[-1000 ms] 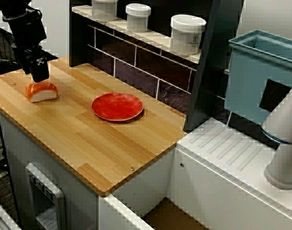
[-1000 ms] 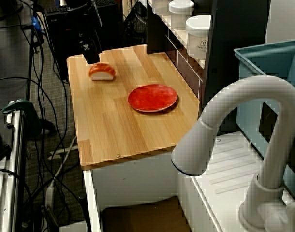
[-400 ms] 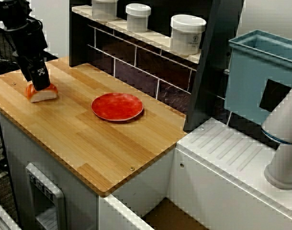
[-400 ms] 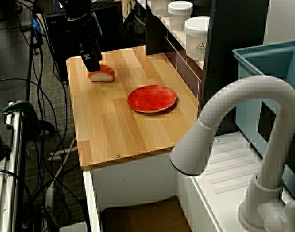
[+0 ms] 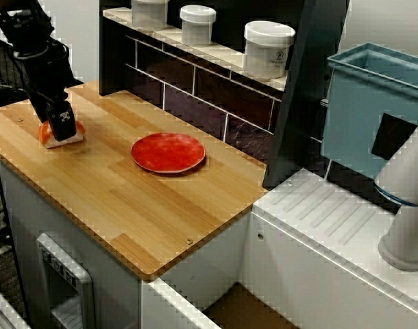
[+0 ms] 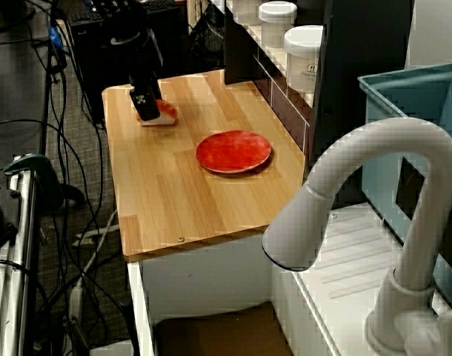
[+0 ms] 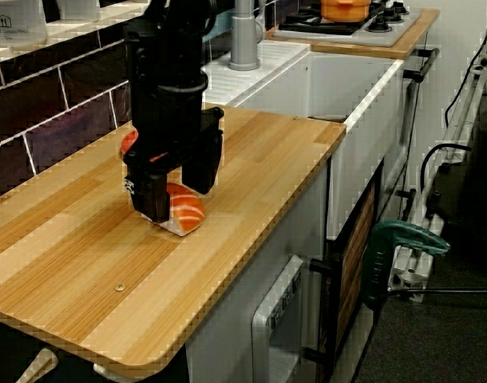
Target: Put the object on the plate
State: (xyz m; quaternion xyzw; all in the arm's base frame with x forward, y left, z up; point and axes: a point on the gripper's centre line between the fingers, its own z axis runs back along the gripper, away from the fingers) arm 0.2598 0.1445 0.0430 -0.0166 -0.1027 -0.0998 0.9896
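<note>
Orange-striped sushi piece (image 7: 186, 209) on white rice; glossy red plate (image 5: 168, 152); black gripper (image 7: 173, 194); pale striped wooden countertop (image 5: 127, 199); white jars (image 5: 267, 48).

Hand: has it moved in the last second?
Yes. The hand has dropped from above the sushi to straddle it on the wooden counter.

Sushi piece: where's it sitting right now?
The sushi piece lies on the wooden counter near its far-left corner in the front view, between the pincer fingers, well apart from the red plate.
</note>
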